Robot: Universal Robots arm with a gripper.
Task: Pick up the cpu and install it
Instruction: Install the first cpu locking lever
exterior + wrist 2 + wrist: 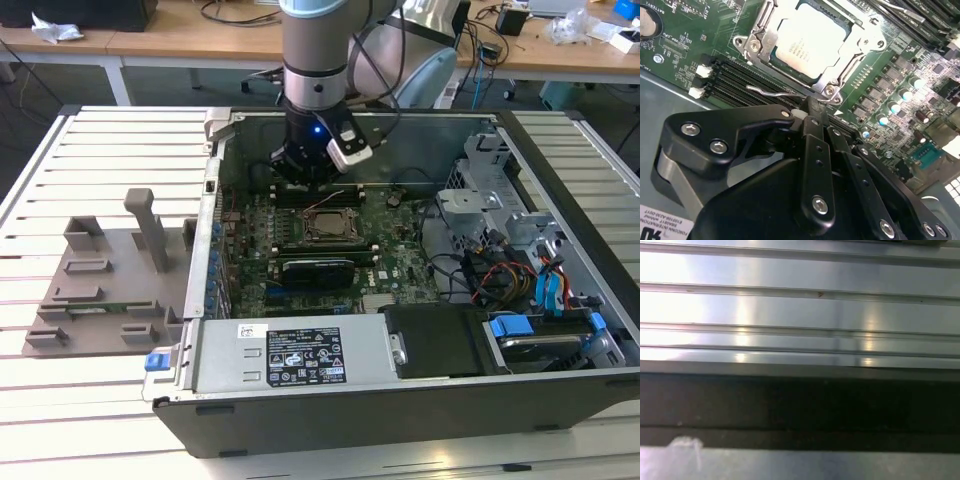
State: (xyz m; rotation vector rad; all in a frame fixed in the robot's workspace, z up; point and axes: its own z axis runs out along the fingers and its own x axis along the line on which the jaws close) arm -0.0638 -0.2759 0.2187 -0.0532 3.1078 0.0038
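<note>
One cpu [810, 42] seated in socket [832, 75] on motherboard [900, 95]; fingers [812, 130] pressed together, holding nothing, just beside socket

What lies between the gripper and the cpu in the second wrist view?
In the second wrist view, a thin wire lever and black memory slots lie between the gripper and the cpu, which sits in its socket frame.

In the exterior view, the grey robot arm [318, 60] is cut off by the top edge, and its black gripper [305, 175] hides the motherboard behind it. In the second wrist view the black fingers [812, 145] grip nothing; the lower edge crops them.
</note>
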